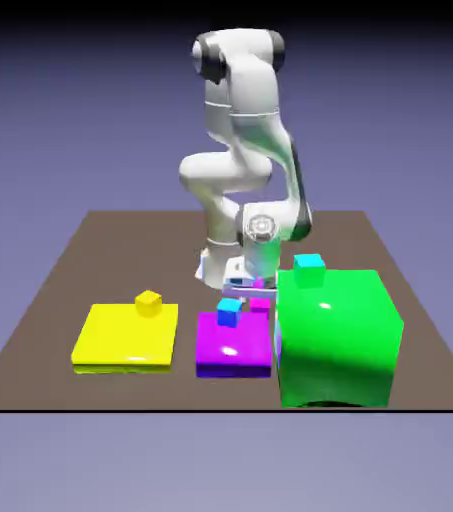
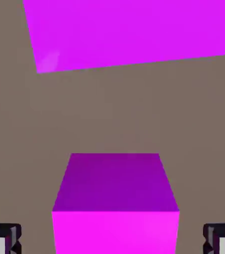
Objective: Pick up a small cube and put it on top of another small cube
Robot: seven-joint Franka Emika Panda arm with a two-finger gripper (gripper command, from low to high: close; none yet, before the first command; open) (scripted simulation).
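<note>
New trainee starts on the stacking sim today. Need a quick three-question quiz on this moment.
1. True or false: the fingers are shut on the small cube.
2. What sits on the green block? A) a yellow cube B) a cyan cube C) nothing
3. What colour is the flat block at the exterior view's left?

Key: 1 false, they stand open either side of it; 2 B; 3 yellow.

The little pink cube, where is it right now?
In the hand view the pink cube sits on the table between the open gripper fingertips; in the exterior view it is behind the magenta block.
</note>
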